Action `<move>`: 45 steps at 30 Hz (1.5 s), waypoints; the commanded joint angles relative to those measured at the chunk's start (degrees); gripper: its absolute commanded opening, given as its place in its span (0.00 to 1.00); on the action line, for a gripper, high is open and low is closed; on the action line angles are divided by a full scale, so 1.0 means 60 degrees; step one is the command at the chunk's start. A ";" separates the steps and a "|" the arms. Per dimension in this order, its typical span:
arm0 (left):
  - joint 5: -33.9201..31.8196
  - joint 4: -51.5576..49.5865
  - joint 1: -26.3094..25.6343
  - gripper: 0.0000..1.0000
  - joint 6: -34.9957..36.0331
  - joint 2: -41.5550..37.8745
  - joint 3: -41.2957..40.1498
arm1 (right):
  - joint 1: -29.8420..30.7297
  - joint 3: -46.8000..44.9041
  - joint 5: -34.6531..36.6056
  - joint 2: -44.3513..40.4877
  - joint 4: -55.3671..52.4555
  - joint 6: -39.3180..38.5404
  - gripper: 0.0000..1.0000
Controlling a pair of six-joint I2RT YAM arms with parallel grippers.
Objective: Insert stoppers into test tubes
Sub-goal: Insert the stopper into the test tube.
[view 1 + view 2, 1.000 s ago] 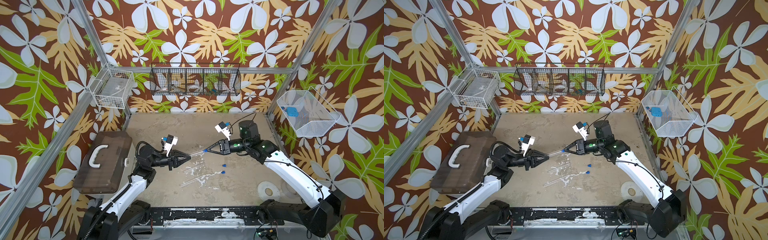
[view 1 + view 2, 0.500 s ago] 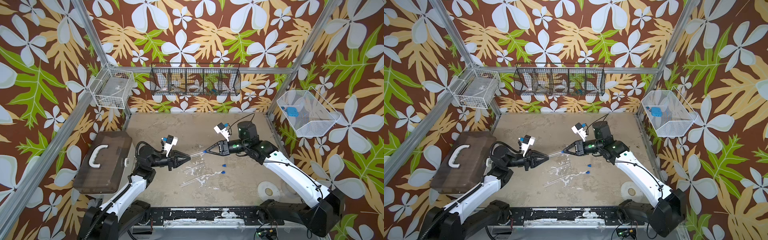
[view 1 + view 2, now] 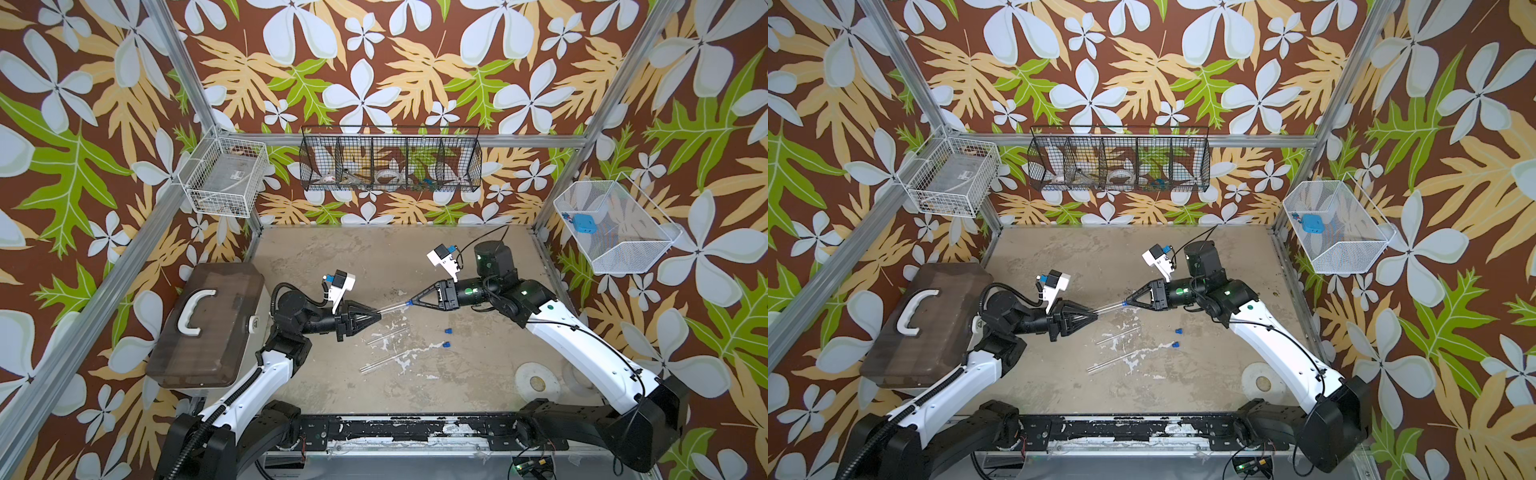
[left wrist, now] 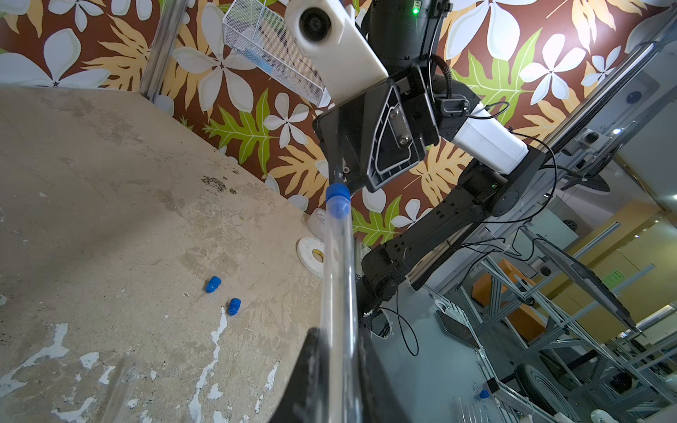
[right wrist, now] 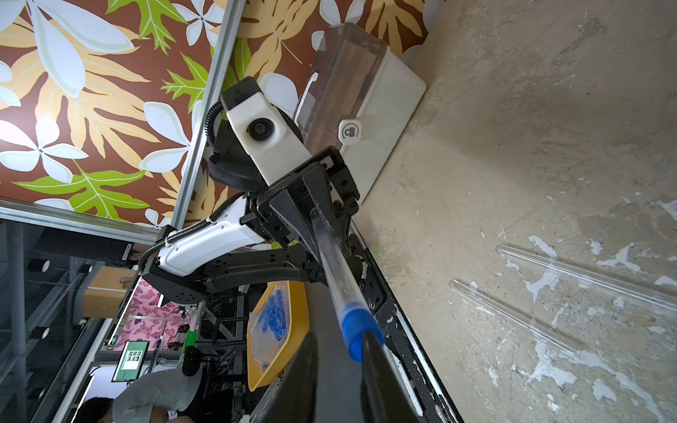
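— Two arms were seen over the table. What was noted there, largest first?
— A brown-lidded case was found at the table's left edge, next to the left arm.
— And how were the grippers found?
— The left gripper was seen clamped on the held tube. That tube was raised off the table and pointed toward the right gripper. The right gripper's jaws were closed on the stopper, which was lodged in the tube's mouth.
— Were other tubes recorded?
— Two loose tubes were found lying flat on the table, roughly parallel, just nearer the robot's base than the grippers.
— And the smallest items?
— Two loose stoppers were seen on the table, close together. They were placed just to the right of the loose tubes and near the right gripper.
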 commanded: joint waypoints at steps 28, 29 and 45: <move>0.0179 0.0086 -0.0057 0.00 0.0504 -0.0014 0.0029 | 0.0422 -0.0130 -0.0580 0.0198 0.0520 -0.0056 0.00; 0.0215 -0.0046 -0.0057 0.00 0.0640 -0.0016 0.0047 | 0.0420 -0.0145 -0.0636 0.0205 0.0519 -0.0122 0.00; 0.0943 -0.0981 -0.0093 0.00 0.1738 -0.0031 0.0370 | 0.0509 -0.0039 -0.1719 0.0601 -0.0006 -0.1513 0.00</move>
